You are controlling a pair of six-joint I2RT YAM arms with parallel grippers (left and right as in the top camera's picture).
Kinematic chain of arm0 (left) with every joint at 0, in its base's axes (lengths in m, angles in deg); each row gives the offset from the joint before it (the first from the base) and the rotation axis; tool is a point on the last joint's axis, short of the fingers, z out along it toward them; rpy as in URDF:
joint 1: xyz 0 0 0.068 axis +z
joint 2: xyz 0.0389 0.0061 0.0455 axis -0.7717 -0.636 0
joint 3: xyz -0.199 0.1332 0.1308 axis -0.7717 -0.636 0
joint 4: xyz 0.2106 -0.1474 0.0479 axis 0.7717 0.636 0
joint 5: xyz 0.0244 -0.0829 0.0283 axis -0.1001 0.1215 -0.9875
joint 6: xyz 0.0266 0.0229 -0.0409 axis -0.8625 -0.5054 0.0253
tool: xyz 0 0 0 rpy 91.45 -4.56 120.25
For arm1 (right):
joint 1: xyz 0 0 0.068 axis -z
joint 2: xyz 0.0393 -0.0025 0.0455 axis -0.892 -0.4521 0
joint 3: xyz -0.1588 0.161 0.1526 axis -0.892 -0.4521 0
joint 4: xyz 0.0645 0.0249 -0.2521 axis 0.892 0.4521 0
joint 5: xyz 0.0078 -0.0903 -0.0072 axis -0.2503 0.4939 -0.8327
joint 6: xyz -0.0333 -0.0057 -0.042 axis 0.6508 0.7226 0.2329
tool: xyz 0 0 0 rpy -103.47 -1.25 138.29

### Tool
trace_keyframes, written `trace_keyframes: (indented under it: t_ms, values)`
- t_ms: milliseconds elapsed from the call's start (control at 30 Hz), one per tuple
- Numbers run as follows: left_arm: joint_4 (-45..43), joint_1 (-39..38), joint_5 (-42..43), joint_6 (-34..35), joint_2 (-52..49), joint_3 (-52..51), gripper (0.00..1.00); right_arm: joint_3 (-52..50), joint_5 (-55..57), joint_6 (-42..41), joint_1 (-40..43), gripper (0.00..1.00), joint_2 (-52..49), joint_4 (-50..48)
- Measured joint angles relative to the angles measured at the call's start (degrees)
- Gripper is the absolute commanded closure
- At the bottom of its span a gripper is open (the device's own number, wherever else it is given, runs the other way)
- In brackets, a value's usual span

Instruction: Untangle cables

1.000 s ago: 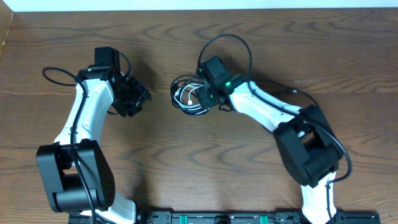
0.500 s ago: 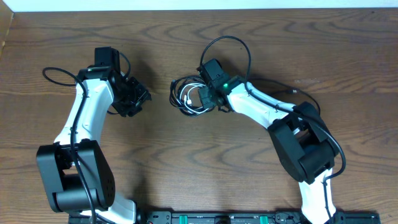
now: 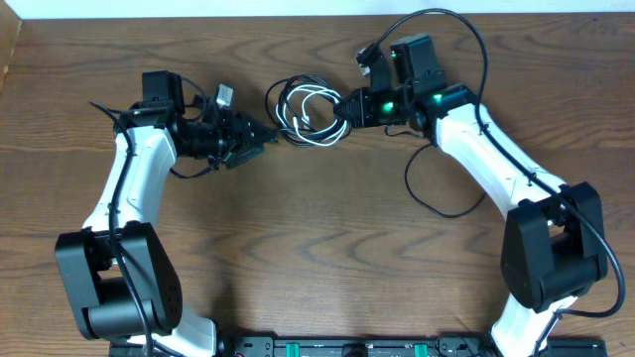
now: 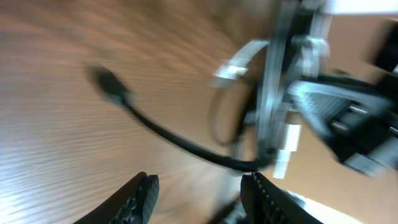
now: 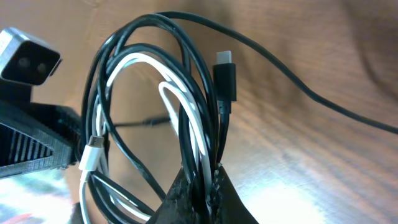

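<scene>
Overhead, the cables (image 3: 310, 109) hang as a loose, roundish tangle of thin glossy loops above the far middle of the brown wood-grain table (image 3: 327, 248), between the two arms. The right gripper (image 3: 349, 107) meets the tangle's right edge, and the left gripper (image 3: 260, 132) points at its left edge from just beside it. From the right wrist, the dark, tapered fingers are pinched tight together on several strands at once: smooth black cords and one white cord (image 5: 134, 60) rise out of the pinch and fan into overlapping ovals. A straight, rectangular black plug (image 5: 225, 76) stands upright beside the strands, and a small white plug (image 5: 92, 152) with a metal tip hangs at the left of the loops. The left wrist view is blurred; its two ribbed black fingers stand apart with nothing between them, and a thin black cord with a stubby plug end curves across the table beyond their tips.
</scene>
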Motion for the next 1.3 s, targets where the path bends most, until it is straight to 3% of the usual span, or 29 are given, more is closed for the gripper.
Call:
trace_keyframes:
  t_ms: [200,533,733,800,833,867,900,1000,1133,1300]
  values:
    - [-0.6,0.0,8.9,1.5,0.0,0.0,0.52,0.0,-4.9,-1.5,0.0,0.99,0.0,-0.2]
    - [-1.6,0.0,7.6,3.4,0.0,0.0,0.53,0.0,-6.8,-1.9,-1.9,0.99,0.0,-2.8]
    - [-1.7,0.0,5.7,4.7,-0.1,0.0,0.85,0.0,-7.6,-1.9,-2.3,0.99,0.0,-2.8]
    - [-1.7,0.0,5.5,4.9,-0.2,0.0,0.91,0.0,-7.6,-1.9,-2.4,0.99,0.0,-2.8]
    - [-1.7,0.0,5.5,5.0,-0.3,0.0,0.92,0.0,-7.6,-1.9,-2.4,0.96,0.0,-2.8]
    - [-1.7,0.0,5.3,5.0,-0.3,0.0,0.92,0.0,-7.6,-1.9,-2.4,0.86,0.0,-2.8]
    - [-1.8,0.0,5.0,5.1,-0.3,0.0,0.92,0.0,-7.7,-1.9,-2.4,0.65,0.0,-2.8]
    - [-1.8,0.0,1.1,5.0,-0.3,0.0,0.92,0.0,-8.2,-1.8,-2.5,0.42,0.0,-3.0]
    - [-1.8,0.0,-6.1,3.7,-0.4,0.0,0.92,0.0,-8.7,-1.7,-2.4,0.36,0.0,-3.4]
    - [-1.7,0.0,-9.0,-1.7,-0.5,0.0,0.92,0.0,-8.9,-1.7,-1.0,0.32,0.0,-3.4]
